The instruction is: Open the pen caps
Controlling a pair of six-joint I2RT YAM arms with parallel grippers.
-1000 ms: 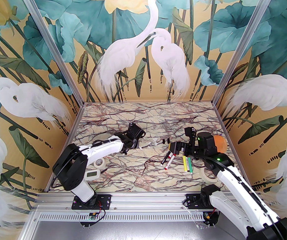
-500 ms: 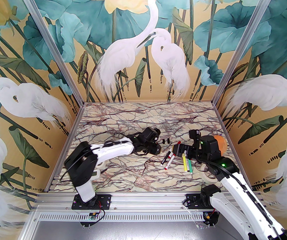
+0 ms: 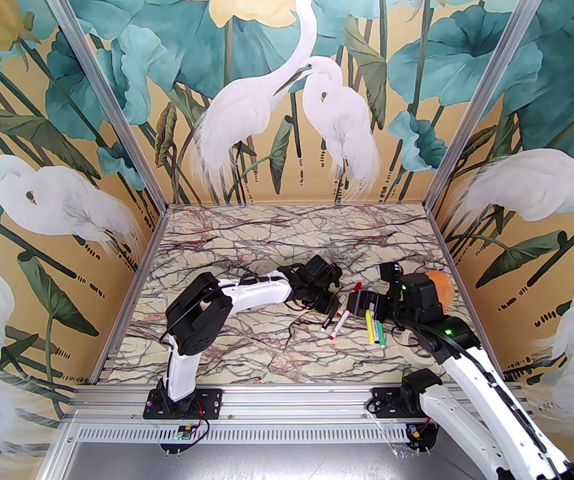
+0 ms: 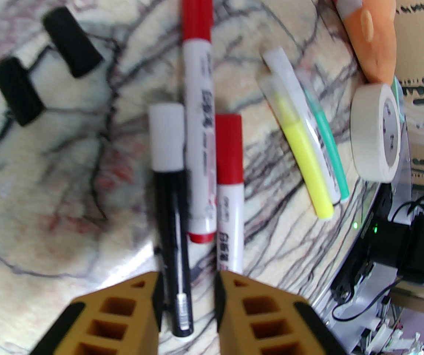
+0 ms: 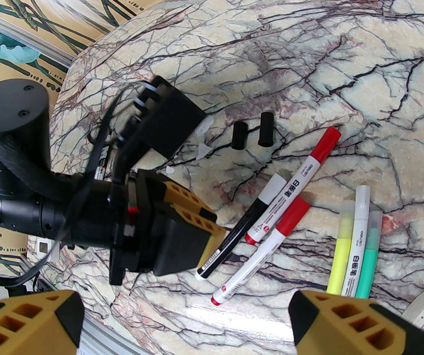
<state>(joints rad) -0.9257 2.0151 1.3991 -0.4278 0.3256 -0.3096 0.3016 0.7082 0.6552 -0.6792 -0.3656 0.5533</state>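
Observation:
Three markers lie side by side: a black marker (image 4: 171, 205) with a white cap (image 4: 166, 142) and two white ones with red caps (image 4: 196, 13) (image 4: 229, 148). Two loose black caps (image 4: 73, 41) (image 4: 17, 91) rest beyond them. To their right lie a yellow highlighter (image 4: 308, 154), a white one (image 4: 282, 65) and a green one (image 4: 326, 131), all capped. My left gripper (image 4: 187, 277) hovers low over the black marker's tail end, jaws a narrow gap apart, gripping nothing. My right gripper (image 5: 186, 305) stands wide open just right of the markers (image 3: 354, 303).
A cream tape roll (image 4: 374, 131) lies right of the highlighters, with an orange soft object (image 4: 374, 31) behind it. The two grippers are close together over the marker group (image 3: 337, 318). Small whitish scraps (image 5: 204, 150) lie near the black caps.
My left arm swung right from the table's left-middle to the markers, its jaw gap unchanged. The right gripper shifted slightly and stayed wide open.

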